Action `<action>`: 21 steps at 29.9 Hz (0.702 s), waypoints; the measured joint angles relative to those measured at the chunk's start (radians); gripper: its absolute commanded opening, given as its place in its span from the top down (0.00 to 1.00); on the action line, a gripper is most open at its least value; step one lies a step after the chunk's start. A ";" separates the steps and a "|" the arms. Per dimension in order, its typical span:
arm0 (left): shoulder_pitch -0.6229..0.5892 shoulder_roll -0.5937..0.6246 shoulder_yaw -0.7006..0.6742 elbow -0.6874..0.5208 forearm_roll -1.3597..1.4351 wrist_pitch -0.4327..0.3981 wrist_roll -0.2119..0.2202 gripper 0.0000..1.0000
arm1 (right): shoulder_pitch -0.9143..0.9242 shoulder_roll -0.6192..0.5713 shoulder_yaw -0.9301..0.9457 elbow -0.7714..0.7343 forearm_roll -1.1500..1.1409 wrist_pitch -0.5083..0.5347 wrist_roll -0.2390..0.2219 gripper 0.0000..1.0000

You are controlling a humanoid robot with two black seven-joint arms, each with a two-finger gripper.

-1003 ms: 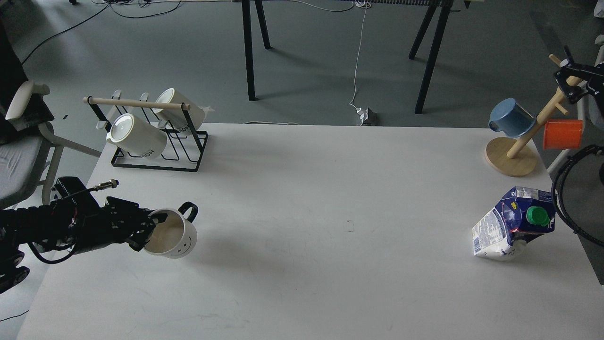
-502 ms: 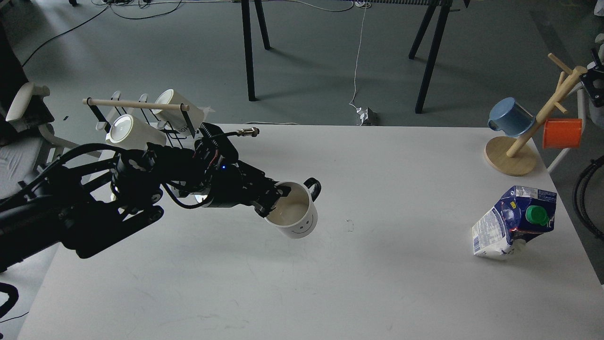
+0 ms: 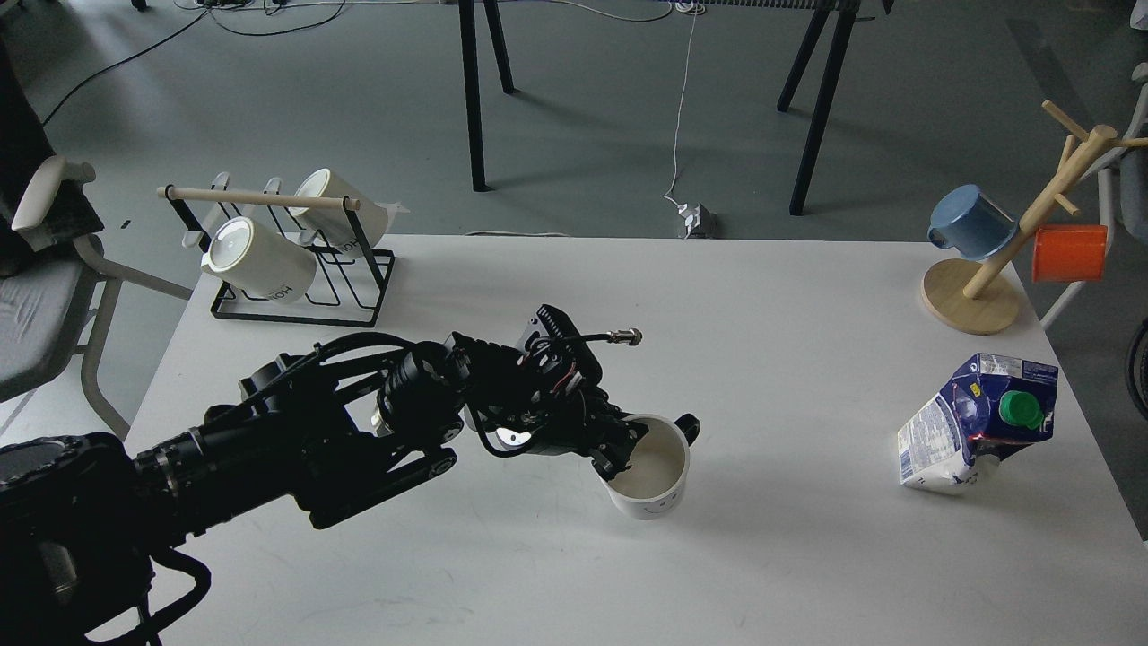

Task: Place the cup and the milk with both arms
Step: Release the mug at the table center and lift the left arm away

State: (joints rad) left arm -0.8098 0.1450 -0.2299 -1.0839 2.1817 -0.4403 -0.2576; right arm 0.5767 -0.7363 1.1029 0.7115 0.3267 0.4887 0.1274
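At the far left edge a grey chair (image 3: 40,296) is seen beside the white table (image 3: 502,574). On the table's back left corner a black wire rack (image 3: 300,287) with a wooden bar is set, and two white mugs (image 3: 260,258) are hung on it, tilted with their bottoms toward the viewer. The left arm is stretched across the table from the lower left. Its gripper (image 3: 621,449) is closed on the left rim of the cup (image 3: 653,468), one finger being seen inside the cup and the other outside against the wall. The cup is placed near the middle of the table, upright or nearly so; whether it is touching the surface cannot be told. It is white, with a cream inside, a dark handle turned to the right, and a small drawn face on its near side. Well apart to the right, near the table's right edge, the milk carton (image 3: 978,426) is seen upright, blue and white with a green cap. Behind it a wooden mug tree (image 3: 1004,260) is stood, with a blue mug (image 3: 969,224) and an orange mug (image 3: 1069,254) hung on it. The right gripper is not shown.
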 measured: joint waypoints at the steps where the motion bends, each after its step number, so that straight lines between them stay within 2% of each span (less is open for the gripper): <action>1: 0.008 0.003 0.003 -0.002 0.000 0.000 0.000 0.88 | 0.000 0.000 0.000 0.000 0.000 0.000 0.000 0.01; 7: 0.024 0.000 0.003 0.002 0.000 0.002 0.008 0.79 | -0.001 0.000 0.000 0.000 0.001 0.000 0.001 0.01; 8: 0.024 0.000 0.002 0.003 0.000 0.003 0.007 0.74 | -0.002 0.000 0.000 0.000 0.001 0.000 0.001 0.01; 9: 0.024 0.000 0.001 0.003 0.000 0.004 0.005 0.65 | -0.002 0.000 0.000 0.000 0.001 0.000 0.001 0.01; 11: 0.024 0.000 -0.001 0.004 0.000 0.007 0.005 0.43 | -0.002 0.000 0.000 0.000 0.001 0.000 0.001 0.01; 16: 0.023 0.002 -0.008 0.004 0.000 0.032 -0.004 0.21 | -0.005 -0.001 0.000 0.000 0.001 0.000 0.001 0.01; 21: 0.021 0.031 -0.040 -0.001 -0.007 0.092 -0.020 0.19 | -0.017 -0.003 0.000 0.005 0.001 0.000 0.001 0.01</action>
State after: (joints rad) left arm -0.7891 0.1761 -0.2695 -1.0848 2.1747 -0.3486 -0.2772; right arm 0.5602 -0.7390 1.1032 0.7166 0.3277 0.4887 0.1288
